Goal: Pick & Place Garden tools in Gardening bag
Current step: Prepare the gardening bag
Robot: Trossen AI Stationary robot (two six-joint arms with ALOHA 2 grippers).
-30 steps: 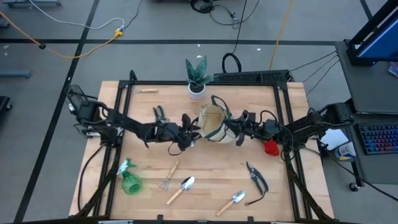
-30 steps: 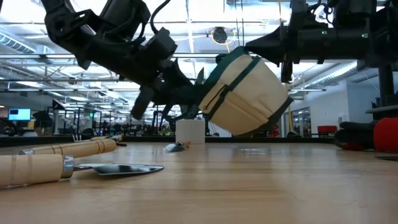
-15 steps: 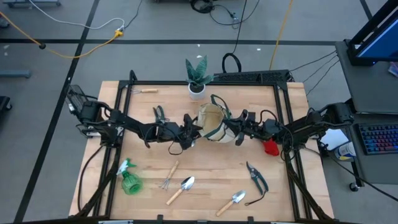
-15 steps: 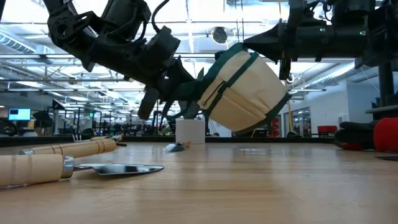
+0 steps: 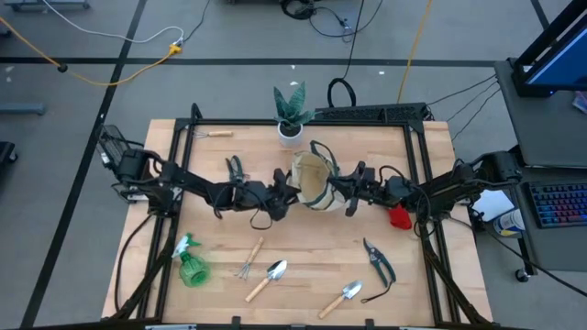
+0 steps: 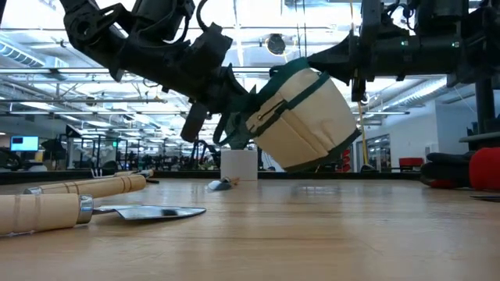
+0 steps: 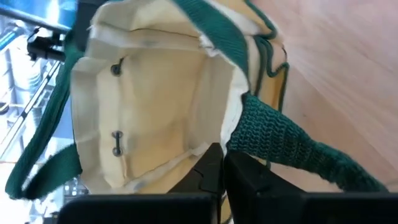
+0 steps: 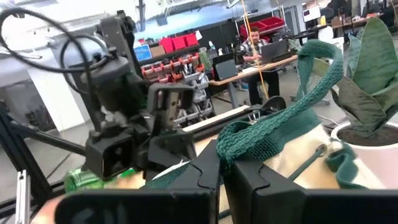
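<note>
Bag (image 5: 313, 181) hangs tilted between both hands, mouth toward left hand (image 5: 288, 186); left hand clamped on rim, right hand (image 5: 341, 191) clamped on handle strap.

We can't see the gardening bag (image 5: 314, 181) bottom from above; its far handle (image 7: 37, 149) runs off the left wrist pic's edge. In low view the red item (image 6: 484, 168) is cut by the right edge, the wooden trowel handle (image 6: 39, 211) by the left. Tool by the table's far left corner (image 5: 216, 134): too small to ID. Person (image 8: 254, 46) in the room behind: a man at a desk with a laptop.
</note>
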